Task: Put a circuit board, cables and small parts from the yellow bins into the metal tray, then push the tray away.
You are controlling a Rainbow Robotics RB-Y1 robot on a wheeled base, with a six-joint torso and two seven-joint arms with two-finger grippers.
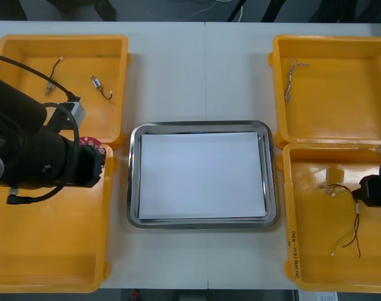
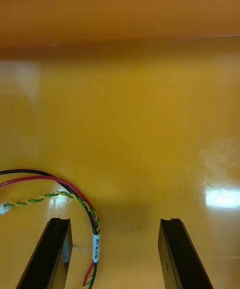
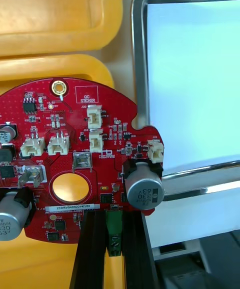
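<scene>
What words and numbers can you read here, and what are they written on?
"QC STICKER": in a white box on the red circuit board held by the left claw.
"330" and "63": on the silver can-shaped part on that board.
Strip label on the board: a long code, too small to be sure of.
White tag on the cable by the open right claw: blurred.
Handwriting on a yellow bin rim: too small.

A: Where's tray [image 1: 203,126]?
B: Ctr of table [image 1: 203,75], btw near-L bin [image 1: 46,251] and near-R bin [image 1: 316,251]. L gripper [image 3: 114,219] holds board [image 1: 90,145] over near-L bin's far corner, just beside tray.
A: R side?
B: R gripper [image 2: 115,254] down in near-R bin, cable [image 2: 95,249] btw its fingers [image 2: 50,254]. In far-R bin [image 1: 341,106], twisted cable [image 1: 292,78].
</scene>
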